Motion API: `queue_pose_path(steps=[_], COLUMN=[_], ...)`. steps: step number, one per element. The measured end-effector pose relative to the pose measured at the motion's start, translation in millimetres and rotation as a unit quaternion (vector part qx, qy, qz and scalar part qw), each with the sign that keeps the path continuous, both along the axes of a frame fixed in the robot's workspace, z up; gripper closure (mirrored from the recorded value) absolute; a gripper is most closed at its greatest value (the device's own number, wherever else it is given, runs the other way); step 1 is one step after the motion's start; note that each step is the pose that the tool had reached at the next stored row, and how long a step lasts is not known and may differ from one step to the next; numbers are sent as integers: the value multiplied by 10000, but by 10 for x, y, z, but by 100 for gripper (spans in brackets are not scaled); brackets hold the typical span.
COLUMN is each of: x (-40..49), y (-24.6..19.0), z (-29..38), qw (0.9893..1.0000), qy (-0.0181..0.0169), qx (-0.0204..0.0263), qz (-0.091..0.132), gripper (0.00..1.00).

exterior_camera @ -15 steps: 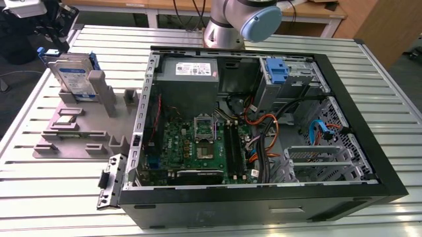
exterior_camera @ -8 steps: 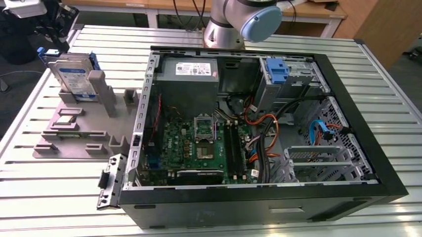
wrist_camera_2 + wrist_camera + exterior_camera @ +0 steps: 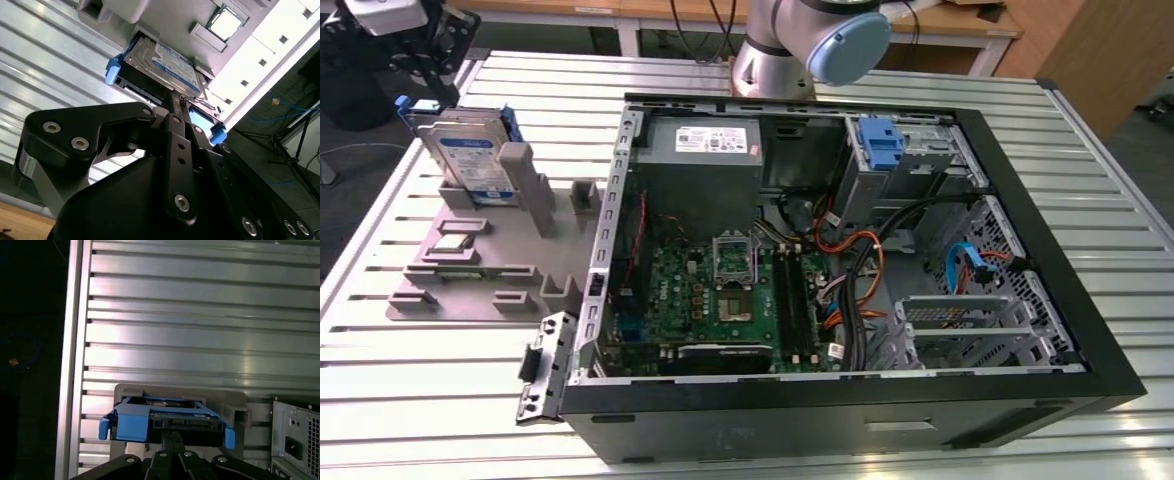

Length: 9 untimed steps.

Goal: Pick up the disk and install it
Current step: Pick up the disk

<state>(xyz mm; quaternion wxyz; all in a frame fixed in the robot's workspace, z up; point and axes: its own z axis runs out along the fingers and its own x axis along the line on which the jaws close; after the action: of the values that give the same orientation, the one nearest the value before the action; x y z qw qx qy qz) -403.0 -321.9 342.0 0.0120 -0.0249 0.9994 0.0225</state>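
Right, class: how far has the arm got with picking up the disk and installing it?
Nothing looks finished yet. The hard drive, in blue carrier rails, stands upright in the grey holder beside the open computer case, not inside it. In hand: the gripper is at the drive's upper edge; a grasp cannot be confirmed. Left: lifting it and installing it in the case.

The disk point(image 3: 464, 155) — silver, blue-railed — stands on edge in a grey holder point(image 3: 516, 182).
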Motion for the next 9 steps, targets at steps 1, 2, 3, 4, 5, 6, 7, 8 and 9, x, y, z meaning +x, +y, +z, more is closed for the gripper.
queue_pose_path(steps=[1, 2, 3, 4, 5, 6, 7, 8, 9], x=[0, 0, 0, 0, 0, 0, 0, 0, 0], y=[0, 0, 0, 0, 0, 0, 0, 0, 0], z=[0, -1, -1, -1, -1, -2, -3, -3, -4], qw=[10000, 9998, 9996, 9994, 9990, 9985, 9980, 9973, 9967], qy=[0, 0, 0, 0, 0, 0, 0, 0, 0], qx=[0, 0, 0, 0, 0, 0, 0, 0, 0], qz=[91, 180, 270, 360, 453, 548, 637, 728, 816], gripper=[89, 89, 89, 89, 89, 89, 89, 89, 89])
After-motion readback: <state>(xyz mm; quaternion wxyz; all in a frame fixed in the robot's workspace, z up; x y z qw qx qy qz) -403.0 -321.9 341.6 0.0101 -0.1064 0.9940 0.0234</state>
